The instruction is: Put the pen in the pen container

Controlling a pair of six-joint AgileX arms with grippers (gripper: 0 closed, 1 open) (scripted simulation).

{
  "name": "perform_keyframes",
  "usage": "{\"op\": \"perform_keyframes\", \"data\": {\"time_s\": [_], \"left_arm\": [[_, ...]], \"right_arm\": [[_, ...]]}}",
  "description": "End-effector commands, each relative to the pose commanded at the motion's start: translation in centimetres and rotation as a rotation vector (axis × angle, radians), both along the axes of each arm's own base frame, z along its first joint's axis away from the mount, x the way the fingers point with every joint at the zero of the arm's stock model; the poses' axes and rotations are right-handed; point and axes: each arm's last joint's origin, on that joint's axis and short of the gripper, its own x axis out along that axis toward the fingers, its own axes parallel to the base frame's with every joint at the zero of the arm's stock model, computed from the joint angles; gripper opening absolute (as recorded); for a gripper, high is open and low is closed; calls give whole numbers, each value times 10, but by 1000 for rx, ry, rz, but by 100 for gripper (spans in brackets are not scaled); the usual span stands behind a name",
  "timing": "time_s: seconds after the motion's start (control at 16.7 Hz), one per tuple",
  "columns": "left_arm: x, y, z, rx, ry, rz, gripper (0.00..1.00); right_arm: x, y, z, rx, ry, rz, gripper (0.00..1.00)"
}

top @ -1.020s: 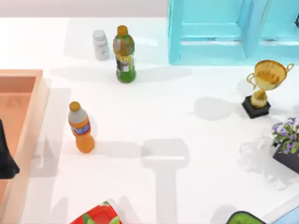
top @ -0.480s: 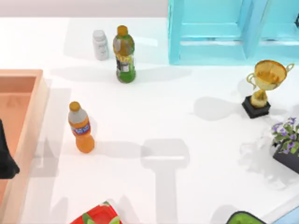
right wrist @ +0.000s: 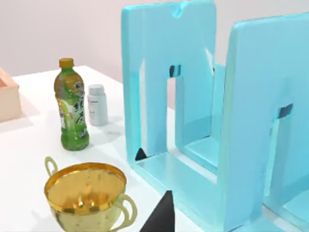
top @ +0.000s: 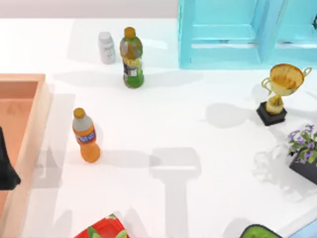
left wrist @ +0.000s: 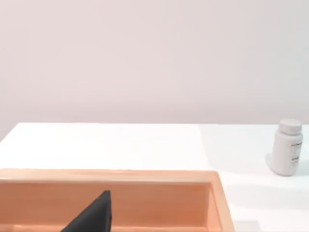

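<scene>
The pen is out of view, and so is the pen container. My left gripper is a dark shape at the table's far left edge, hanging over a shallow wooden box. In the left wrist view a black part of it shows below the box's far rim. The right wrist view has a black part of my right gripper low in the picture, close to a gold trophy and a tall cyan rack.
A green bottle and a white pill bottle stand at the back. An orange bottle is left of centre. The cyan rack, the trophy and a potted plant are on the right. A red package lies at the front.
</scene>
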Motion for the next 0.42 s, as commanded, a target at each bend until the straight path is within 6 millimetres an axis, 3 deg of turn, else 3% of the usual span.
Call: {"op": "perform_keyframes", "data": {"time_s": [0.12,0.42], "left_arm": [[0,0,0,0,0,0,100],[0,0,0,0,0,0,100]], "right_arm": [[0,0,0,0,0,0,100],[0,0,0,0,0,0,100]]}}
